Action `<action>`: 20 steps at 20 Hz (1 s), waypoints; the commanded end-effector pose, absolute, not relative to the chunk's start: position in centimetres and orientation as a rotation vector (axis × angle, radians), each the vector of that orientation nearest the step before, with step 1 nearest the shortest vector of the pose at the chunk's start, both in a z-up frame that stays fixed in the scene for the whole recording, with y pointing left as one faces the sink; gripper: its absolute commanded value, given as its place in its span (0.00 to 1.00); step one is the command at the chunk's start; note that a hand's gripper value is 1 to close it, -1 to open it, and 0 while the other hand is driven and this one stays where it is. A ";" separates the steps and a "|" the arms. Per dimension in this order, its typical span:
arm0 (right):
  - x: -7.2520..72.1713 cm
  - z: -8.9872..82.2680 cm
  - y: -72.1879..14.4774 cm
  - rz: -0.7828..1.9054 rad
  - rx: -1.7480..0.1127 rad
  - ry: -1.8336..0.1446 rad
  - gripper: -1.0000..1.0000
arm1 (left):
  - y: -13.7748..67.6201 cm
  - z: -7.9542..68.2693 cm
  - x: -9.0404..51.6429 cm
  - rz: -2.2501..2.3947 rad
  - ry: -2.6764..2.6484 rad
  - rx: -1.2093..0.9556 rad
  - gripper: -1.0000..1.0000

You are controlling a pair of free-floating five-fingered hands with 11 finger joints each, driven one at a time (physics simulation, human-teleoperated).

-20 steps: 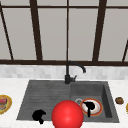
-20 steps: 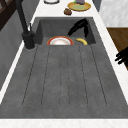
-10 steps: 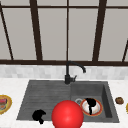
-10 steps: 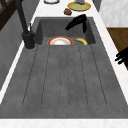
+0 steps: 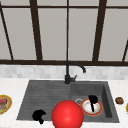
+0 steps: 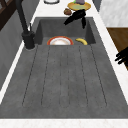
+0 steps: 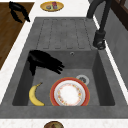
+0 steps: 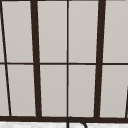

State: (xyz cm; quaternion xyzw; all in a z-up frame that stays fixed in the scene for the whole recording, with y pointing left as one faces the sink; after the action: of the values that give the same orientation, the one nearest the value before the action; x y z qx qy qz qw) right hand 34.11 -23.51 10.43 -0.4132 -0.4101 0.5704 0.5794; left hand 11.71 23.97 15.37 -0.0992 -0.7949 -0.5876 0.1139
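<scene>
We see a dark grey sink (image 7: 62, 32) with a matt, faintly speckled, stone-like finish and shallow grooves on its drainboard. The black tap (image 7: 100, 37) looks like matt metal. The red-rimmed white plate (image 7: 69, 94) seems smooth ceramic. The yellow banana (image 7: 35, 95) is smooth-skinned. The white counter (image 7: 15, 72) looks like faintly mottled stone, beside brown wooden floor (image 7: 7, 32).

Dark-framed window (image 8: 67, 62) over a white tiled backsplash (image 5: 32, 71), wooden floor (image 6: 117, 37) beside the white counter (image 5: 15, 87).

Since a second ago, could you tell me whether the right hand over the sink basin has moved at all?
Yes. The right hand hangs over the red-rimmed plate in the basin, right of the faucet, a little further right than it was before.
</scene>
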 end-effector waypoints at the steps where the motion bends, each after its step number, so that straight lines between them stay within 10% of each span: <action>1: 34.0 11.9 -25.1 1.353 -1.046 -0.872 0.00 | 24.0 15.4 11.7 -1.723 -2.331 -0.291 0.50; 20: 33.6 21.8 -36.2 1.345 -0.917 -0.870 0.00 | 24.0 15.4 11.7 -1.723 -2.331 -0.291 0.50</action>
State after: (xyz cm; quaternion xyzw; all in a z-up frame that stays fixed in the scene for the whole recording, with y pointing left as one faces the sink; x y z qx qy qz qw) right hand 33.88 -34.45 21.26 -0.4129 -0.3927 0.5758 0.5863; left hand 11.71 23.97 15.37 -0.0992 -0.7949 -0.5876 0.1139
